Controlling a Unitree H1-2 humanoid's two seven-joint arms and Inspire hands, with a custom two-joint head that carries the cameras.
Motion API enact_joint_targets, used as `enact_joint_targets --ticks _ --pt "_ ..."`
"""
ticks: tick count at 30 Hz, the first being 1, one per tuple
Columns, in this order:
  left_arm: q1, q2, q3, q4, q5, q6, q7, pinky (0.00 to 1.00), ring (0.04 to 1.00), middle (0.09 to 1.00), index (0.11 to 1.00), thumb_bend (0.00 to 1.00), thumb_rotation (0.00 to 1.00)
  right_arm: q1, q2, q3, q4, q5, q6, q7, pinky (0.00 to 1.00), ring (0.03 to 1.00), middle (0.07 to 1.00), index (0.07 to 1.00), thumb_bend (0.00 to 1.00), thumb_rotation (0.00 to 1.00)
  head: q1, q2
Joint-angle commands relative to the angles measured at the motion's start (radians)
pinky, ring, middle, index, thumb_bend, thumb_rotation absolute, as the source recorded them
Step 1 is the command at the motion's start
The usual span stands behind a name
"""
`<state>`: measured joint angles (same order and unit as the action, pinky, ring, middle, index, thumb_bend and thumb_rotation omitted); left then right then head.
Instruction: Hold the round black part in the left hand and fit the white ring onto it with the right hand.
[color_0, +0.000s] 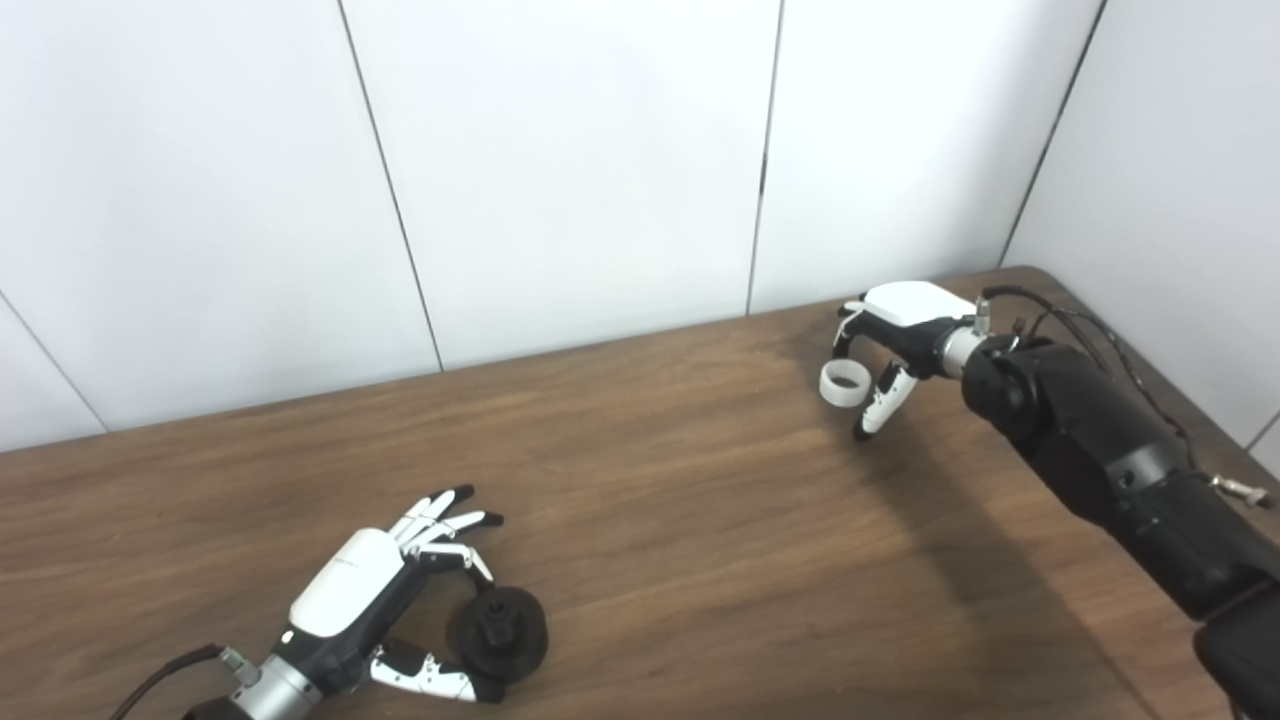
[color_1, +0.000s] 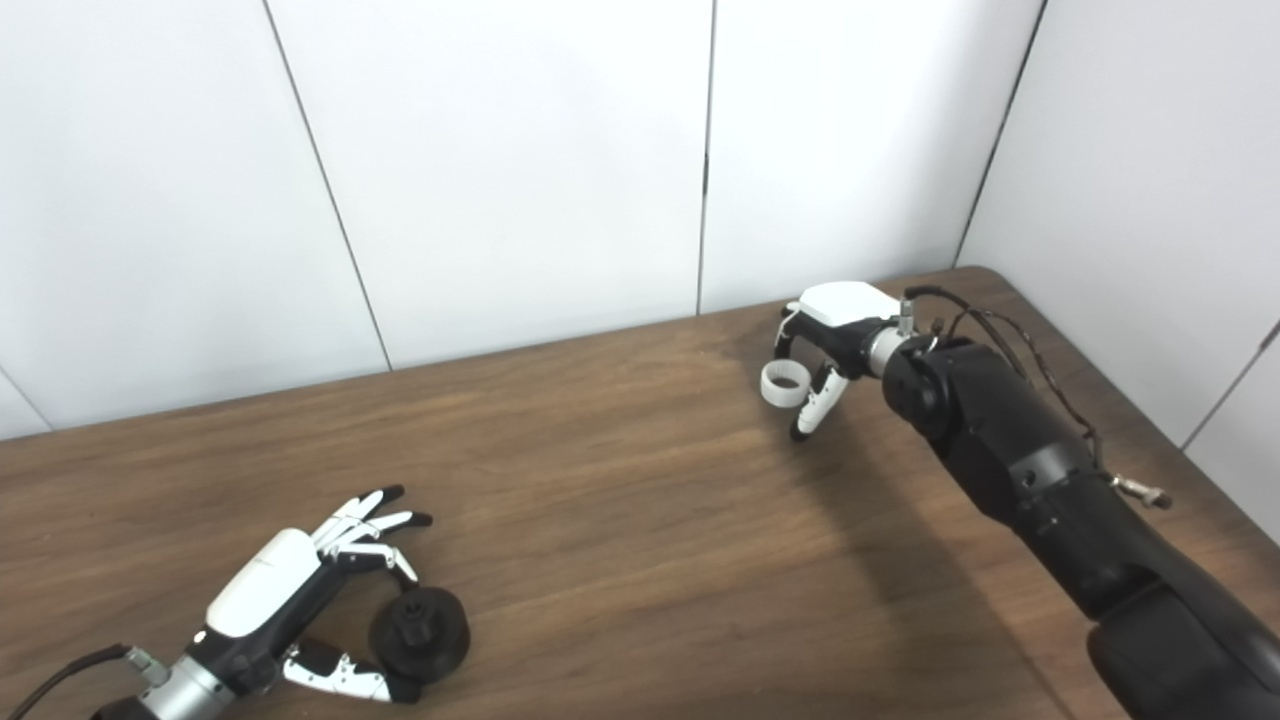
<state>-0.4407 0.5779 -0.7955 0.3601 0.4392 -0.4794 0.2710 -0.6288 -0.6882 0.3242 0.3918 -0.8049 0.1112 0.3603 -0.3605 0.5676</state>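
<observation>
The brown wooden table (color_0: 650, 500) is showing long streaks of grain, and smooth white wall panels (color_0: 570, 160) are standing behind it.

At about 7 o'clock in the picture, the left hand (color_0: 375, 595) is lying low over the wood. It has a shiny white back and black and white fingers. It is curling around the round black part (color_0: 500, 630), with a finger (color_0: 470, 565) on the far edge and the thumb (color_0: 430, 678) on the near edge. The other fingers are sticking out straight. The round black part is a flat dark disc with a small knob in its middle. It may be resting on the table while the hand is pinching it, but the view is too steep there to be sure.

At about 2 o'clock, the right hand (color_0: 895, 350) is hanging above the table, well apart from the left hand. Its fingers are bending down and holding the white ring (color_0: 842, 384) at its left side. The white ring is a short, smooth hoop, open through the middle, and it is tilting a little. A thick black arm (color_0: 1110, 470) with thin cables is reaching in from the right. It is casting a dark shadow on the wood.
</observation>
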Motion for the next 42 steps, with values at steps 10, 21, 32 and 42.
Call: enact_joint_targets --ticks 10,21,32,42 --pt "0.074 0.008 -0.013 -0.004 0.037 0.010 -0.099 1.00 1.000 0.874 0.481 0.52 0.06 -0.047 -0.024 -0.012 -0.006 -0.008 0.006 -0.021 1.00 1.000 0.950 0.692 0.87 0.28 -0.002 0.003" --pt "0.077 0.005 -0.004 -0.005 0.040 0.010 -0.109 1.00 1.000 0.872 0.481 0.52 0.06 -0.041 -0.018 -0.018 -0.007 -0.005 0.003 -0.037 1.00 1.000 0.946 0.688 0.85 0.27 -0.004 0.003" --pt "0.085 0.003 0.004 -0.013 0.047 0.010 -0.112 1.00 1.000 0.874 0.481 0.52 0.06 -0.046 -0.009 -0.021 0.013 0.015 -0.023 -0.071 1.00 1.000 0.918 0.644 0.81 0.23 0.002 0.003" --pt "0.097 0.005 0.019 -0.034 0.049 0.010 -0.130 1.00 1.000 0.873 0.481 0.52 0.06 -0.052 0.001 -0.018 0.034 0.027 -0.030 -0.091 1.00 1.000 0.897 0.503 0.56 0.15 0.002 0.009"
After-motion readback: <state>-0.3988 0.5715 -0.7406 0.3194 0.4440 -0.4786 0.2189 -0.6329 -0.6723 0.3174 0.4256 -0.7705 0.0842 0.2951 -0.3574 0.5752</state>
